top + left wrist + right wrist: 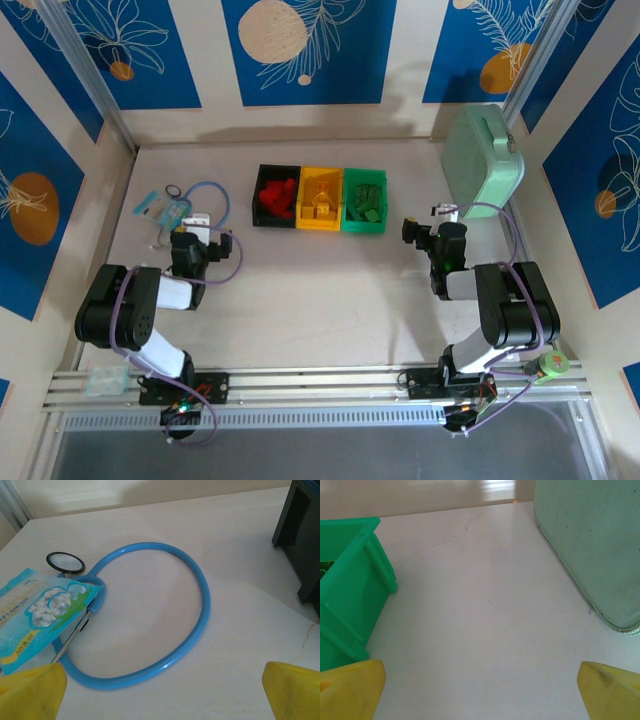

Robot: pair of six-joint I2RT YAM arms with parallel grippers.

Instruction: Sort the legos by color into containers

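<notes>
I work on a pale, cream-coloured table (330,290), matt and faintly veined, with a hairline crack (451,537) running across it near the far edge. Cream walls with blue panels (300,45) of leaf and circle patterns close the table in on three sides, and an aluminium rail (320,378) carries my two bases along the near edge. From above, the three bins sit side by side at mid-table: the black bin (258,200) with red legos (278,197) inside, the yellow bin (320,227) with yellow legos (321,200), and the green bin (363,227) with green legos (366,202). My left claw (192,228) hangs released over the left part of the table, grasping nothing. Its wrist camera shows the yellow fingertips spread wide (160,692) and, close up, the looped blue tube of a stethoscope (200,605), its black-rimmed chest piece (65,562), and a light-blue packet (40,615) lying over the tube. My right claw (432,222) is released too (480,687), over bare table between the green bin's ribbed side and the mint-green case (590,545), whose fine speckled texture shows up close.
</notes>
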